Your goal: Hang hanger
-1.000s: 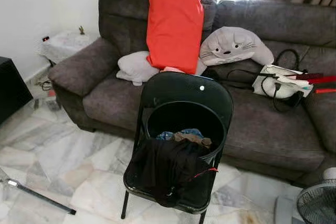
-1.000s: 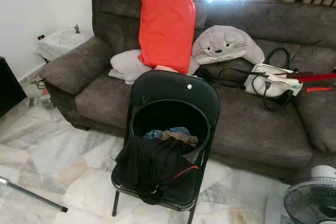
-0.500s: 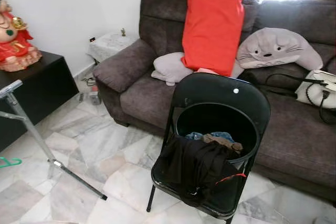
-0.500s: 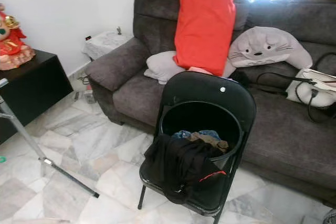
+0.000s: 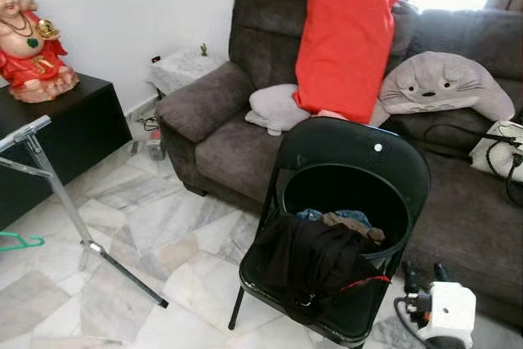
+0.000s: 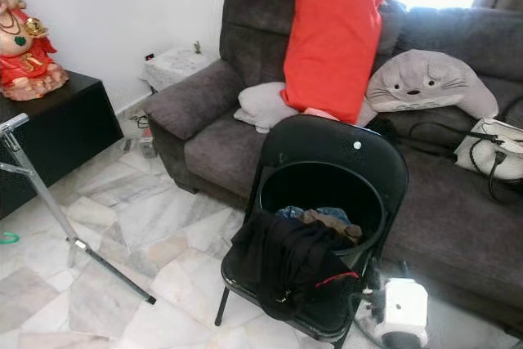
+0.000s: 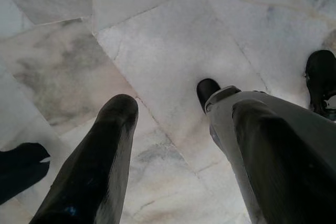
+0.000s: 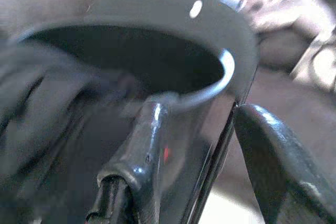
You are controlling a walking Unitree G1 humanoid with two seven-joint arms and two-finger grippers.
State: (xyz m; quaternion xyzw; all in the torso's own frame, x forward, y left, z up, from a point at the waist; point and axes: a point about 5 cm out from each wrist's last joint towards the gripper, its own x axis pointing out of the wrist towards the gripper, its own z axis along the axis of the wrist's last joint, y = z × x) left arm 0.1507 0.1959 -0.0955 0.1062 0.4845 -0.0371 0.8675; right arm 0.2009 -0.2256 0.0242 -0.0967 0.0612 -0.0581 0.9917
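grey-brown sofa spans the back of the room, under curtains w/ a bright window. on it: tall red cushion upright against the backrest, pale grey cushion just beside its lower edge, grey seal-faced plush further to the robot's right, white bag w/ black straps at the far right.

black folding chair stands in front of the sofa on the marble floor, backrest toward the sofa. round black basket sits on the seat, holding blue and brown clothes; black garment draped over the basket's front rim, a thin red strip showing at its edge.

black cabinet at left by the white wall; its top surface carries a red-and-gold figurine. small side table w/ pale cloth in the corner next to the sofa arm. silver rack pole slants across the floor at left.

green hanger lies on the floor at the far left edge, beyond the pole, well apart from chair and both arms.

right gripper: fingers apart, nothing between them, low beside the chair's right side, near the basket rim; white wrist housing seen in the eye views. left gripper: fingers spread, released, hanging over bare marble.
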